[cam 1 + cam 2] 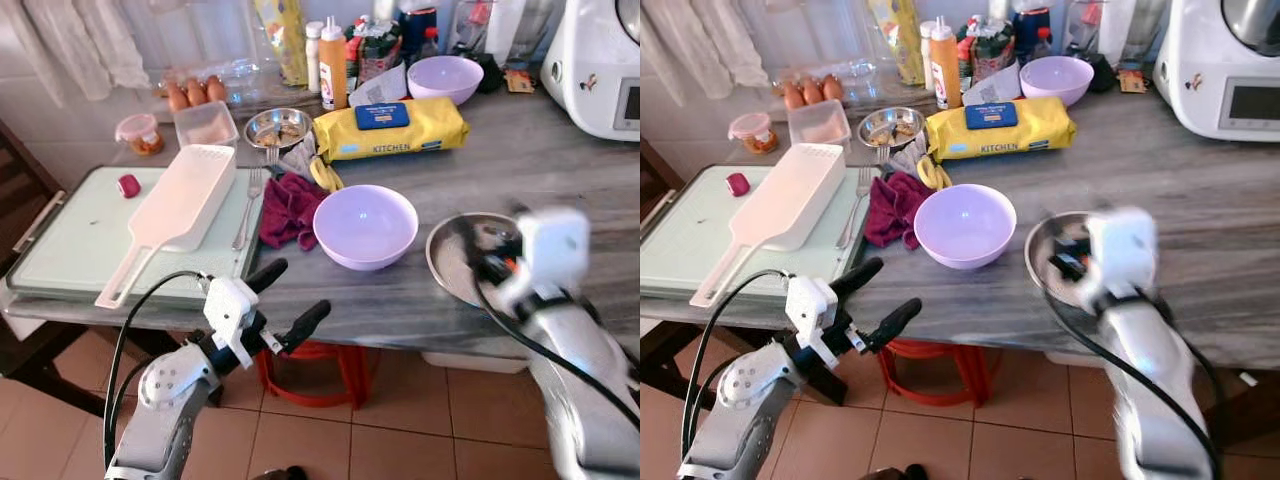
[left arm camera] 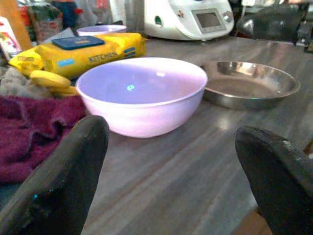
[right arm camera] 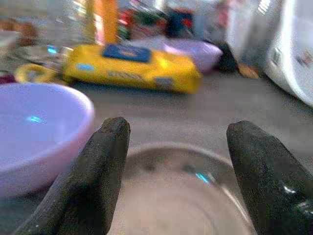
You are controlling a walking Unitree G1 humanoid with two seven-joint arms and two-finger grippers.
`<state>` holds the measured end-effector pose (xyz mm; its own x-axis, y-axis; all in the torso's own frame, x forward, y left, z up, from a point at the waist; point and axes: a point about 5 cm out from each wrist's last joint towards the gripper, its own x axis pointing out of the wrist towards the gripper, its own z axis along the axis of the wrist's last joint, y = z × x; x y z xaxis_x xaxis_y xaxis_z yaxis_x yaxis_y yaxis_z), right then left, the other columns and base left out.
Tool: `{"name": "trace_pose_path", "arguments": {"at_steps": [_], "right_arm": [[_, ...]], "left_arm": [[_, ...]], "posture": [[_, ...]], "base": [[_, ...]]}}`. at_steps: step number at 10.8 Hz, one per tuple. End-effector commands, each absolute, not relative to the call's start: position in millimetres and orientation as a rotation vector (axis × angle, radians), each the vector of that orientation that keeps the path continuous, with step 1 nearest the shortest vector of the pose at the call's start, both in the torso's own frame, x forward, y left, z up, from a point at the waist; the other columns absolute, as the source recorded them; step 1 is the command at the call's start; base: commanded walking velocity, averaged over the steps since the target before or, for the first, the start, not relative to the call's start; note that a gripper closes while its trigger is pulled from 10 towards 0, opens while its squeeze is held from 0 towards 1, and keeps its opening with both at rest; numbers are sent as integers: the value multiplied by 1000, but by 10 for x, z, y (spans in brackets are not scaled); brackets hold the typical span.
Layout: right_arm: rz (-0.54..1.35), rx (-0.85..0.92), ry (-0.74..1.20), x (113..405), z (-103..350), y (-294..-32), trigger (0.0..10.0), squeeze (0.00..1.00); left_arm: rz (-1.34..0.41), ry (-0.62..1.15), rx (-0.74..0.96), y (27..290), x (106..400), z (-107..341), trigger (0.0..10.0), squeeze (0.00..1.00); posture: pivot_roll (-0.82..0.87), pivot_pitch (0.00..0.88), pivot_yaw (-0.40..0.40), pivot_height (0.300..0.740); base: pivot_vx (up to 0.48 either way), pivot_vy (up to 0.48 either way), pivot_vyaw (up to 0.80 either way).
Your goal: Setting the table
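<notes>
A lilac bowl (image 1: pixel 365 225) stands near the front edge of the grey counter (image 1: pixel 520 160). To its right lies a steel plate (image 1: pixel 445 255). My right gripper (image 3: pixel 178 129) hovers low over that plate, open, with nothing between its fingers. My left gripper (image 1: pixel 290 298) is open at the counter's front edge, just short of the lilac bowl (image 2: pixel 142 93) and empty. A fork (image 1: pixel 248 205) lies on the right side of the pale tray (image 1: pixel 70 240). A second lilac bowl (image 1: pixel 445 77) stands at the back.
A maroon cloth (image 1: pixel 290 208) lies left of the bowl and a yellow wipes pack (image 1: pixel 390 128) behind it. A long white paddle-shaped dish (image 1: pixel 185 200) rests on the tray. A small steel bowl (image 1: pixel 277 127), bottles and eggs crowd the back. A white appliance (image 1: pixel 600 65) stands far right; a red stool (image 1: pixel 310 370) is under the counter.
</notes>
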<state>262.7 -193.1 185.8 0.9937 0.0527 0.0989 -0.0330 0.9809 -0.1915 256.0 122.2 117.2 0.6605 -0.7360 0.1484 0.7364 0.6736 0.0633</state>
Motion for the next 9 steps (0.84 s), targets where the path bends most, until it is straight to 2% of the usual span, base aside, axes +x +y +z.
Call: {"name": "trace_pose_path", "arguments": {"at_steps": [1,6,9], "right_arm": [[28,-179,-98,2594,1880,-1902,10000,0],[-95,-24,101,2665,1712,-2000,10000,0],[-78,45,188,2738,1639,-1969,10000,0]], "left_arm": [[-842,-168,2,1219,2555,1207,10000,0],[-851,-144,-8,1175,2514,1249,10000,0],[-852,-126,-11,1174,2499,1222,10000,0]], "posture": [[-130,127,147,740],[-121,137,135,740],[-116,143,134,740]], "base": [[0,0,0],[0,0,0],[0,0,0]]}}
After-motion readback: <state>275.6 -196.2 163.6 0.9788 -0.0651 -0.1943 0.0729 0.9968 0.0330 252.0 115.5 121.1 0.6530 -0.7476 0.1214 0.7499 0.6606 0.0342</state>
